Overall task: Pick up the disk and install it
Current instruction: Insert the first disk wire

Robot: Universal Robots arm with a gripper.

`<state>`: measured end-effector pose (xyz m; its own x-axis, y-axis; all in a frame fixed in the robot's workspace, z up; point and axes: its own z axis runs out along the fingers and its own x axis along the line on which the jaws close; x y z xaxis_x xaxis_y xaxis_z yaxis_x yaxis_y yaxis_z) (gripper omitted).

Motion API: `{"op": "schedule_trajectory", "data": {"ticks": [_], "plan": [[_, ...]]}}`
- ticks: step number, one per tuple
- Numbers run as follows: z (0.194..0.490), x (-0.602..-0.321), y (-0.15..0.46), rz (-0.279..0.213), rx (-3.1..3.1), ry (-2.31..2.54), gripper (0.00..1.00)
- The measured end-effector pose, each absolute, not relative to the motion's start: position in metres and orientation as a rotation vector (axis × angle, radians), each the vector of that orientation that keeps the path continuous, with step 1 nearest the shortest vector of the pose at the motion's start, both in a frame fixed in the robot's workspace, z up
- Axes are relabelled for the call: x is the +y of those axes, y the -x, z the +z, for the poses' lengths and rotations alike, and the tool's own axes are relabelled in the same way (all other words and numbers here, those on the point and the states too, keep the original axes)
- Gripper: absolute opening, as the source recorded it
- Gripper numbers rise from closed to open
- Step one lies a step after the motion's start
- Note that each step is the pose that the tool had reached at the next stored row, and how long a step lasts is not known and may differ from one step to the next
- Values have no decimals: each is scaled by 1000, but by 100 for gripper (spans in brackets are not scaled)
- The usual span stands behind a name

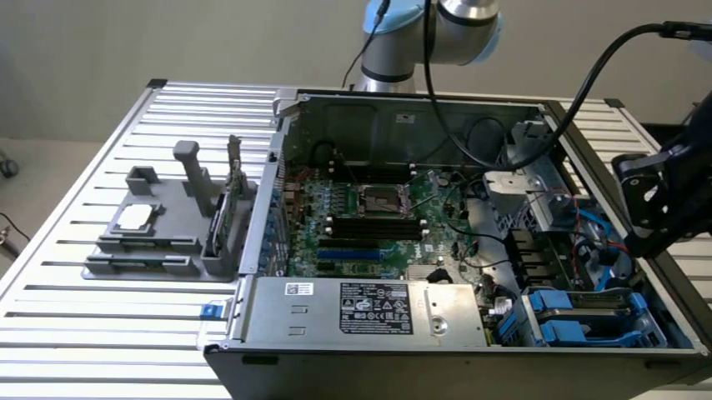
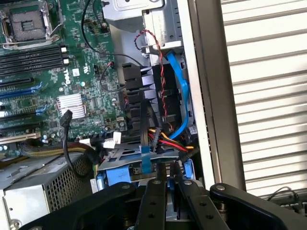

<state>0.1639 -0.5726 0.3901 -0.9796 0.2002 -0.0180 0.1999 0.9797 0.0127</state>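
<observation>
The disk (image 1: 579, 315) lies flat in the drive bay at the near corner of the open computer case, on the exterior view's right, its blue carrier frame showing around a grey body. In the wrist view the blue carrier frame (image 2: 115, 176) lies just under my fingers. My gripper (image 2: 170, 168) hangs above that bay, beside the case's side wall (image 2: 206, 96). Its two black fingers stand close together with only a thin gap, and nothing shows between them. The dark wrist of my arm (image 1: 668, 196) hovers over the case's edge on the exterior view's right.
Blue and red-black cables (image 2: 180, 91) run down into the bay beside black connectors (image 2: 139, 91). The motherboard (image 1: 368, 208) fills the case floor, with the silver power supply box (image 1: 368, 308) at the near side. A grey fixture rack (image 1: 167, 233) stands on the slatted table (image 1: 100, 333).
</observation>
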Motion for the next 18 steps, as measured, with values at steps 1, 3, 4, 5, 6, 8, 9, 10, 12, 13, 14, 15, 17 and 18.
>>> {"op": "schedule_trajectory", "data": {"ticks": [1, 3, 4, 5, 6, 8, 9, 10, 12, 13, 14, 15, 17, 18], "plan": [[390, -573, -164, 17, 3105, -332, 18], [390, -573, -164, 16, 3100, -369, 18], [389, -573, -164, 16, 3098, -388, 18], [389, -573, -164, 16, 3096, -406, 18], [389, -573, -164, 16, 3093, -423, 18], [387, -573, -164, 16, 3088, -456, 18], [386, -573, -164, 16, 3086, -470, 18], [386, -573, -164, 15, 3084, -482, 18], [385, -574, -164, 15, 3082, -499, 18], [384, -574, -164, 15, 3080, -510, 18], [383, -575, -164, 15, 3078, -521, 18], [382, -575, -164, 15, 3076, -531, 18], [381, -575, -164, 15, 3073, -551, 18], [380, -575, -165, 15, 3071, -561, 18]]}}
